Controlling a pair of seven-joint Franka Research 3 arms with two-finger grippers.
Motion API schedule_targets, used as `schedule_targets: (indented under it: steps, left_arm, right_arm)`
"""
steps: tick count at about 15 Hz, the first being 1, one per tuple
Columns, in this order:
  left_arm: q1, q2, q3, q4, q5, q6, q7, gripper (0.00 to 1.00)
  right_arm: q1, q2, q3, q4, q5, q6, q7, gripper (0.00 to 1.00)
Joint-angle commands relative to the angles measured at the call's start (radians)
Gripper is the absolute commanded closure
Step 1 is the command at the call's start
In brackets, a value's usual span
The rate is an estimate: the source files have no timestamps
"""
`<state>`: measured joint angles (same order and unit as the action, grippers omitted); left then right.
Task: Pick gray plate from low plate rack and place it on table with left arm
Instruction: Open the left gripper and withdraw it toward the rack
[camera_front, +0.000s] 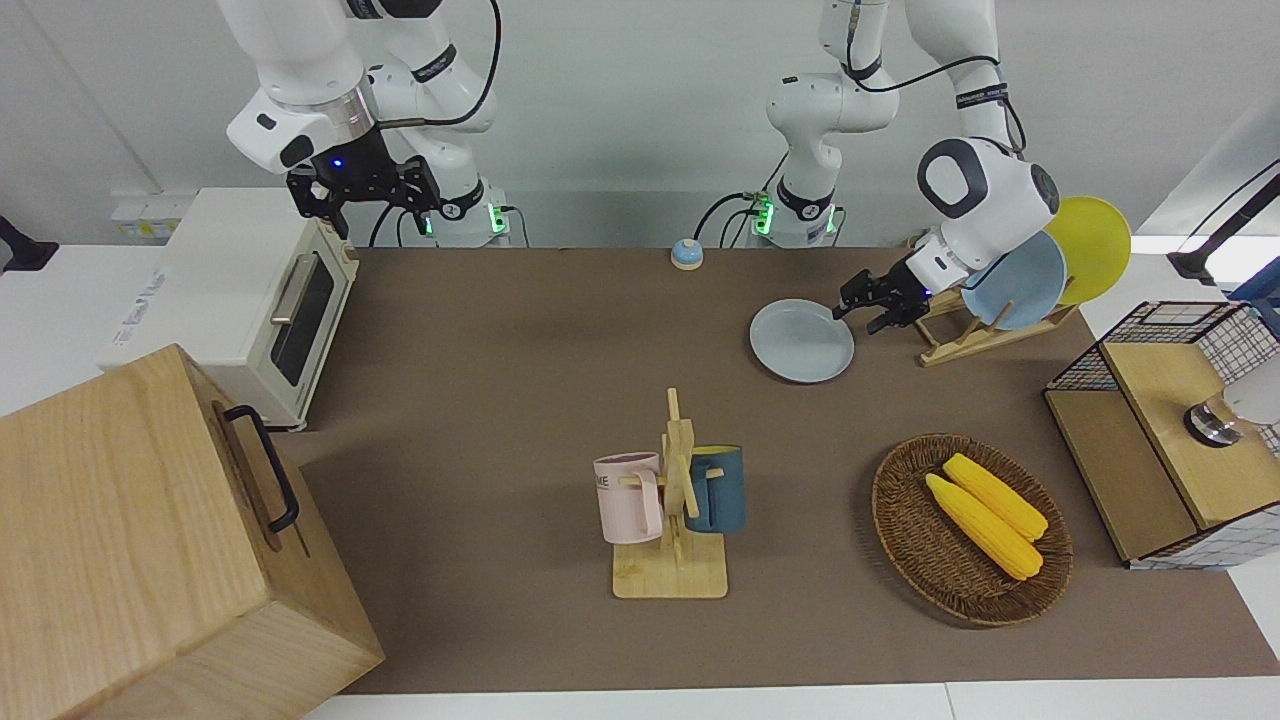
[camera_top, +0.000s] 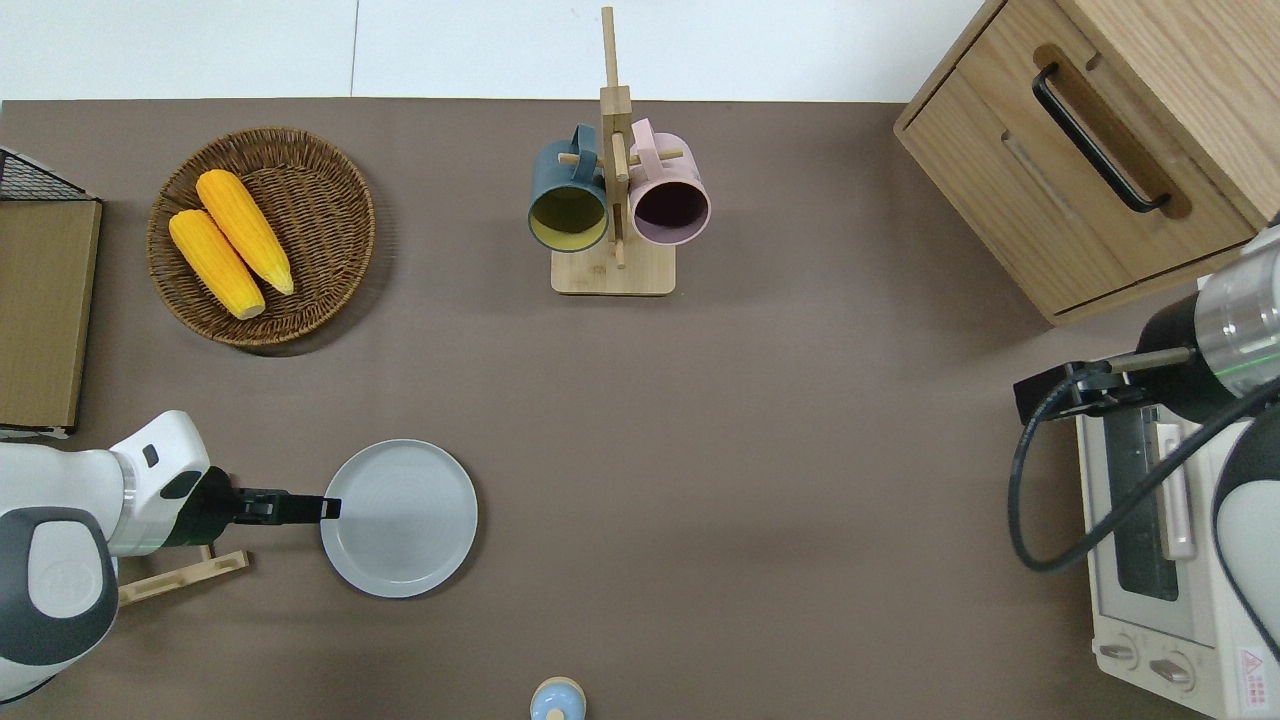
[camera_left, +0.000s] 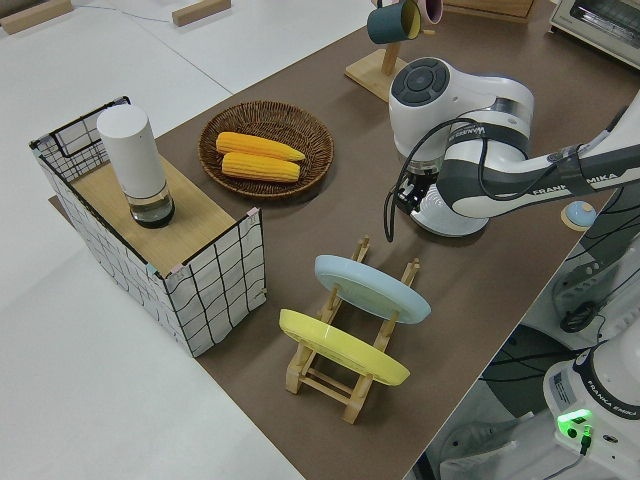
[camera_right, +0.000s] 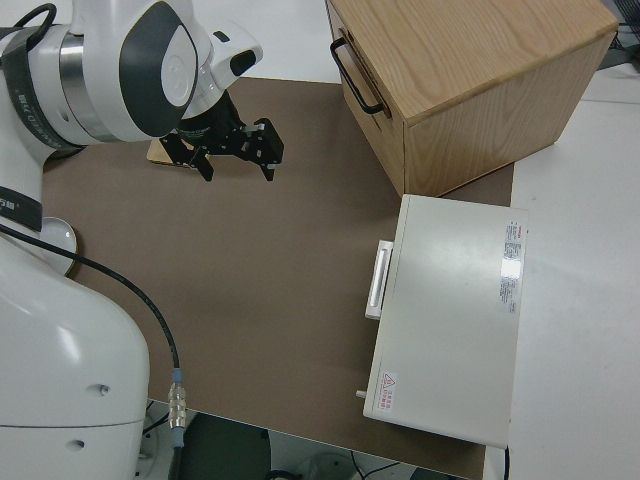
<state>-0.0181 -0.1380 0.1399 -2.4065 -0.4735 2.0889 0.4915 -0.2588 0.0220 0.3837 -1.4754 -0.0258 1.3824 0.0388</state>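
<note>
On the brown bench (camera_front: 520, 400), gray plate (camera_front: 802, 341) lying flat beside the low plate rack (camera_front: 975, 335), left tool (camera_front: 872, 304) at the plate's rim, fingers apart, right arm parked, its tool (camera_front: 362, 195) open.

**Four Fixed Views Around the Mug Stand**

The front camera faces the robots across the table (camera_front: 480, 350), with the mug stand (camera_front: 672, 520) central and near the lens. The overhead camera looks straight down, the stand (camera_top: 613, 200) near its top edge. The left side camera looks diagonally along the table toward the stand (camera_left: 392, 45). The right side camera looks down beside the right arm, sharing the toaster oven (camera_right: 450, 310) with the overhead view.
</note>
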Motion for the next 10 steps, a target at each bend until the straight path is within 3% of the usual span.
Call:
schedule_targets:
  steps: [1,3,6,10]
  left_arm:
    - [-0.016,-0.032,-0.008,0.081,0.16,-0.048,-0.155,0.1]
    - [-0.02,-0.035,-0.017,0.163,0.237,-0.131,-0.241,0.1]
    - [-0.02,-0.026,-0.04,0.323,0.32,-0.283,-0.347,0.02]
    - [-0.02,-0.02,-0.055,0.484,0.354,-0.433,-0.406,0.01]
  right_arm:
    - [-0.023,-0.002,0.021,0.007,-0.005,-0.011,0.012,0.017]
    - [-0.023,-0.002,0.02,0.007,-0.005,-0.011,0.012,0.017]
    - [-0.023,-0.002,0.021,0.007,-0.006,-0.013,0.012,0.017]
    - [-0.023,-0.002,0.021,0.007,-0.006,-0.011,0.012,0.017]
